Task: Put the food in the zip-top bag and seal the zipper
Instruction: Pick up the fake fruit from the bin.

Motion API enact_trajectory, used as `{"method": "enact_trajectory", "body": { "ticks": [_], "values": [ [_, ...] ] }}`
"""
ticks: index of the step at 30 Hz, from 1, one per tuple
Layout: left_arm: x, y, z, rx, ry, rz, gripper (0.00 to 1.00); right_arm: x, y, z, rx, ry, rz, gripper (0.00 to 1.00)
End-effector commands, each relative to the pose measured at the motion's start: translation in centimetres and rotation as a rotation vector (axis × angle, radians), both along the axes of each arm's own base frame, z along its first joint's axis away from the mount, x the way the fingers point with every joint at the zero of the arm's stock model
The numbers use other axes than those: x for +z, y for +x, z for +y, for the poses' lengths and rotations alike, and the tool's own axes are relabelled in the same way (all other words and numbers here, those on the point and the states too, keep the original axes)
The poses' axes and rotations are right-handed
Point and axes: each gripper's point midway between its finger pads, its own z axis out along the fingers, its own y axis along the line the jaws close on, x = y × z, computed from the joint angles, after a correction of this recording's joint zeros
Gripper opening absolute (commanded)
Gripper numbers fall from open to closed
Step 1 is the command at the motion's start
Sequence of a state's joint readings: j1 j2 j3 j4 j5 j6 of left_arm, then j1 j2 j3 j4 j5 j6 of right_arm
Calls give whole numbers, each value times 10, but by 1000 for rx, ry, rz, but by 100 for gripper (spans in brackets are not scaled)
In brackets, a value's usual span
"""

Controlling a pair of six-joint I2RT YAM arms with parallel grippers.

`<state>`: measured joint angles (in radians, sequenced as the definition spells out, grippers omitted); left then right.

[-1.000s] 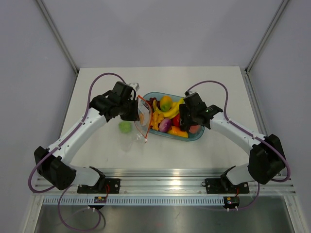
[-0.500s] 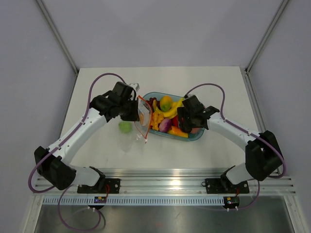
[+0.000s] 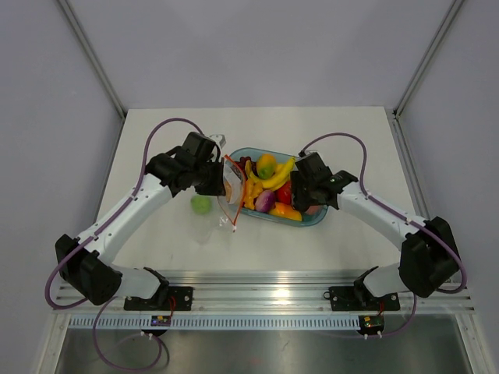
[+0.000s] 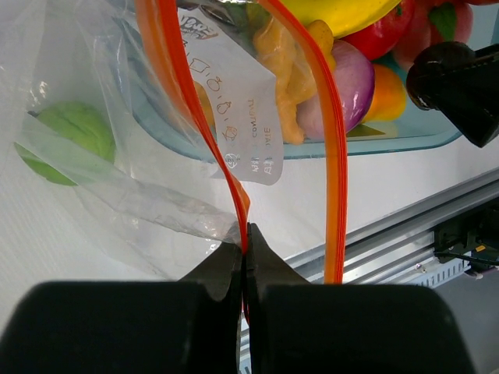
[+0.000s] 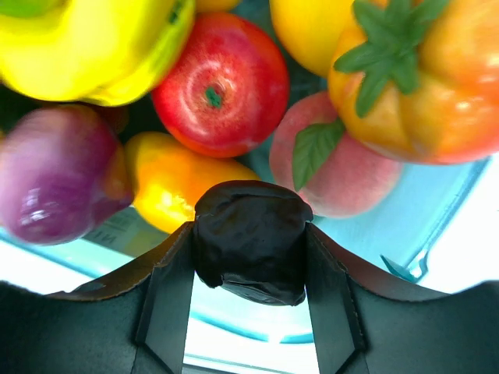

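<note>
Zip-top bag [image 3: 229, 195] hangs just left of the tray [image 5: 440, 206], floppy and light, best held by its stiffer zipper [image 4: 333, 156], where the left gripper [image 4: 243, 253] is pinched tight. Food [image 3: 267, 165] heaped in the tray looks glossy and hard, likely slippery. Only the left wrist view shows the bag's mouth gaping; only the right wrist view shows the right gripper [image 5: 249, 241] clamped on a dark lumpy piece [image 5: 249, 218].
</note>
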<state>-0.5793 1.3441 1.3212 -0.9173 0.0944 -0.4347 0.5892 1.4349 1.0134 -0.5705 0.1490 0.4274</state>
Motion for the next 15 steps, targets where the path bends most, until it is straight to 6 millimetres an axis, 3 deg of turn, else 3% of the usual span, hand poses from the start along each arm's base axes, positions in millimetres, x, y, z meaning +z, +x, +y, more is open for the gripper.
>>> {"method": "enact_trajectory", "body": {
  "ticks": [1, 4, 7, 9, 15],
  "values": [
    [12, 7, -14, -13, -54, -31, 0, 57, 12, 3, -26, 61, -129, 42],
    [15, 9, -14, -11, -55, -39, 0, 87, 17, 11, -25, 111, -180, 40],
    [15, 10, -14, -9, -52, -39, 0, 117, 19, 36, 25, 148, -236, 41],
    [13, 9, -13, -8, -46, -36, 0, 141, 16, 63, 85, 185, -281, 42],
    [17, 8, -9, 2, -40, -51, 0, 168, 10, 136, 228, 322, -298, 43]
  ]
}}
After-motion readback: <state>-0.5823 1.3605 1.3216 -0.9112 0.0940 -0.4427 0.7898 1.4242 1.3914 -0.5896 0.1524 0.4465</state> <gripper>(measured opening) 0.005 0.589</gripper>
